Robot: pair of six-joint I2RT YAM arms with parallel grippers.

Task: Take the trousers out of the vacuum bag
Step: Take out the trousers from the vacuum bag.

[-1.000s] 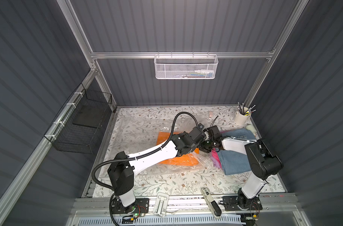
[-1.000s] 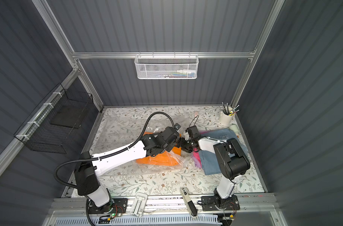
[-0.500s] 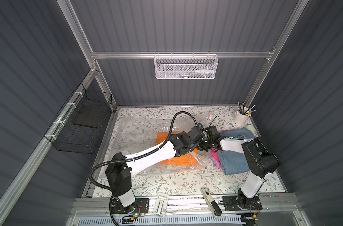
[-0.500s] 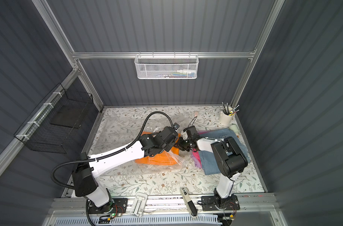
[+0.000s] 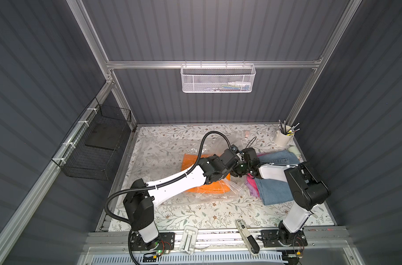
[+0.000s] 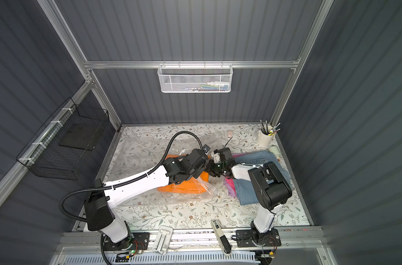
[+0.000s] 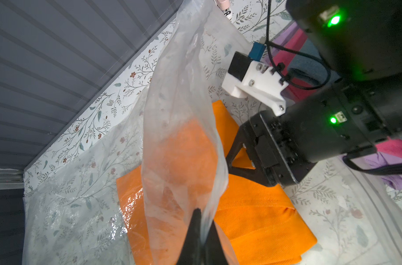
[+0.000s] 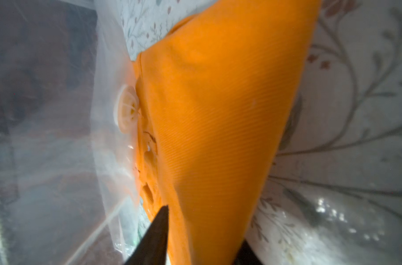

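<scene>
Pinching slippery bag (image 7: 184,91) tight with left gripper (image 7: 200,213). Straddling soft trousers (image 8: 218,114) with right gripper (image 8: 202,226), can't tell if biting. Better grabbing thick fold between jaws.

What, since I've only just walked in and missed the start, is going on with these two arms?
They are emptying trousers from a clear vacuum bag. The left hand is shut on the bag's film and holds it lifted. The right hand is at the orange trousers, with its fingers on either side of the fabric; a firm grip isn't clear. The denim pair, pink pair and lilac pair lie outside the bag.
</scene>
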